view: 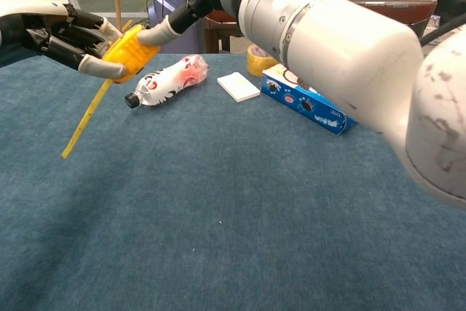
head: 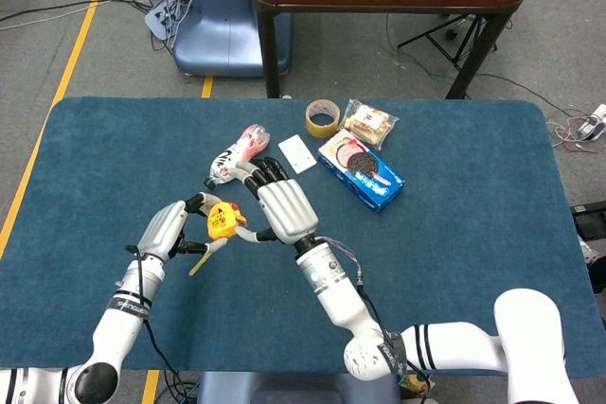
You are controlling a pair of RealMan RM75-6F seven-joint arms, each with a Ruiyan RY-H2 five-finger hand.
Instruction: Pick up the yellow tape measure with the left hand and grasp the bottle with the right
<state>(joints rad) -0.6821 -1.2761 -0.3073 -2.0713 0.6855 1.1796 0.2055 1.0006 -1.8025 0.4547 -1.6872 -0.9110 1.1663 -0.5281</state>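
My left hand (head: 169,227) grips the yellow tape measure (head: 222,222) above the table, and a short length of yellow tape hangs down from it (view: 81,123). In the chest view the tape measure (view: 129,52) sits against the left hand's fingers (view: 69,41). My right hand (head: 284,211) hovers just right of it with fingers spread and holds nothing; its thumb (view: 156,33) touches the tape measure's top. The bottle (head: 237,152), white with a red label, lies on its side on the blue table beyond both hands, and no hand touches the bottle (view: 170,80).
A roll of brown tape (head: 322,117), a snack bag (head: 367,122), a blue cookie box (head: 361,170) and a white flat box (head: 297,153) lie at the back of the blue table (head: 473,234). My right forearm (view: 342,41) fills the chest view's upper right.
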